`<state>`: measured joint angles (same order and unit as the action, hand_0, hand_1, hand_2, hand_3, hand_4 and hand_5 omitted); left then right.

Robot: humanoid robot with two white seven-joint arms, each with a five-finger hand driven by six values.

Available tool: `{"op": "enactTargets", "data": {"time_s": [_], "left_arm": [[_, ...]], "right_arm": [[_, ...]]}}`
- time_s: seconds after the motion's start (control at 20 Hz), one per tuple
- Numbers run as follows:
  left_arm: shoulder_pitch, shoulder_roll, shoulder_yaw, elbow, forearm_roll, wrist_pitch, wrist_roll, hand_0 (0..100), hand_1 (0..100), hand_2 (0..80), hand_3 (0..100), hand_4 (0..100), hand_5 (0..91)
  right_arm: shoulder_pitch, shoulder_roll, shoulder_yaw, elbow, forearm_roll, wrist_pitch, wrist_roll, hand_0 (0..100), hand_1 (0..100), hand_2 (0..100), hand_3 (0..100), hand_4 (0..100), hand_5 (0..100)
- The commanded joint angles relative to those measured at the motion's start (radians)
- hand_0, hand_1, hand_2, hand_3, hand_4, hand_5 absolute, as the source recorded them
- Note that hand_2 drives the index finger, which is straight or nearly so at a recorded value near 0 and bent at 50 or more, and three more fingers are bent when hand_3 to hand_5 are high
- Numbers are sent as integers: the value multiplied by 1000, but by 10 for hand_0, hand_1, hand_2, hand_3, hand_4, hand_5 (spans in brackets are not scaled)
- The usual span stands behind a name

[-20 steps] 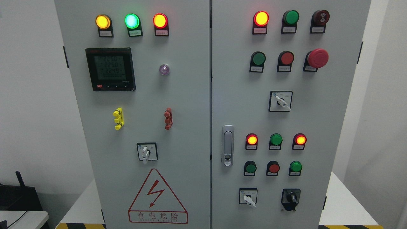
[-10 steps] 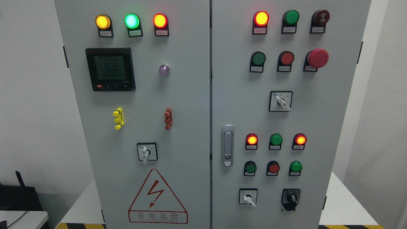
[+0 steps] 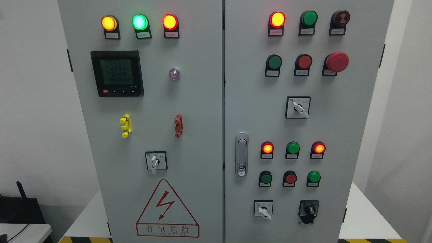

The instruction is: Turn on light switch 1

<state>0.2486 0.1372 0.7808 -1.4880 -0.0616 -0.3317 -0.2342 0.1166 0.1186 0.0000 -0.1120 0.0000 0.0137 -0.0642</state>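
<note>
A grey two-door electrical cabinet [image 3: 202, 101] fills the head view. Its right door carries a lit red lamp [image 3: 277, 19], green and red push buttons [image 3: 273, 62], a red mushroom stop button [image 3: 337, 61] and a white rotary selector [image 3: 298, 107]. Lower down sit two lit red lamps [image 3: 267, 148], an unlit green one [image 3: 293, 147], three more buttons [image 3: 266, 178] and two rotary switches [image 3: 263, 209]. I cannot read the small labels, so which control is light switch 1 is unclear. Neither of my hands shows.
The left door holds yellow, green and red lit lamps [image 3: 139, 22], a digital meter [image 3: 117, 73], a rotary switch [image 3: 155, 161] and a red hazard triangle [image 3: 167, 209]. A door handle [image 3: 241, 154] sits by the centre seam. Dark equipment [image 3: 20, 206] stands at the lower left.
Only the meter's digits have changed slightly; nothing else has moved.
</note>
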Motion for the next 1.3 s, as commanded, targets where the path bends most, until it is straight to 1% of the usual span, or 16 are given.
{"op": "enactTargets", "data": {"time_s": [0.0, 0.05, 0.15, 0.25, 0.5, 0.65, 0.7, 0.8, 0.85, 0.95, 1.05, 1.25], "left_arm": [[-52, 28, -92, -186, 0, -12, 7, 282, 247, 339, 545, 621, 285], [-63, 28, -117, -201, 0, -10, 12, 263, 259, 368, 561, 634, 312], [-80, 30, -170, -232, 0, -9, 12, 244, 271, 378, 572, 642, 339], [-117, 28, -244, -256, -1, -6, 12, 233, 276, 377, 578, 641, 357], [-181, 28, -367, -285, -3, 11, 15, 210, 282, 352, 585, 643, 422], [-200, 27, -426, -322, -3, 56, 18, 200, 284, 346, 584, 643, 432], [-201, 27, -451, -328, -3, 68, 32, 200, 284, 346, 584, 643, 432], [-212, 24, -509, -341, -6, 76, 88, 196, 281, 348, 582, 644, 433], [-212, 19, -532, -350, -6, 80, 104, 195, 282, 350, 582, 644, 433], [-212, 12, -557, -362, -6, 94, 118, 194, 284, 365, 589, 645, 437], [-221, -7, -574, -370, -7, 106, 121, 194, 284, 374, 595, 648, 444], [-239, -11, -581, -390, -7, 165, 125, 193, 285, 386, 610, 658, 462]], "right_arm": [[0, 0, 17, 0, -25, 0, 0, 120, 389, 0, 0, 0, 0], [0, 1, 17, 0, -25, 0, 0, 120, 389, 0, 0, 0, 0], [0, 0, 17, 0, -25, 0, 0, 120, 389, 0, 0, 0, 0], [0, 1, 17, 0, -25, 0, 0, 120, 389, 0, 0, 0, 0], [0, 1, 17, 0, -25, 0, 0, 120, 389, 0, 0, 0, 0], [0, 0, 17, 0, -25, 0, 0, 120, 389, 0, 0, 0, 0], [0, 0, 17, 0, -25, 0, 0, 120, 389, 0, 0, 0, 0], [0, 0, 17, 0, -25, 0, 0, 120, 389, 0, 0, 0, 0], [0, 1, 17, 0, -25, 0, 0, 120, 389, 0, 0, 0, 0], [0, 0, 17, 0, -25, 0, 0, 120, 389, 0, 0, 0, 0], [0, 1, 17, 0, -25, 0, 0, 120, 389, 0, 0, 0, 0], [0, 0, 17, 0, -25, 0, 0, 120, 389, 0, 0, 0, 0]]}}
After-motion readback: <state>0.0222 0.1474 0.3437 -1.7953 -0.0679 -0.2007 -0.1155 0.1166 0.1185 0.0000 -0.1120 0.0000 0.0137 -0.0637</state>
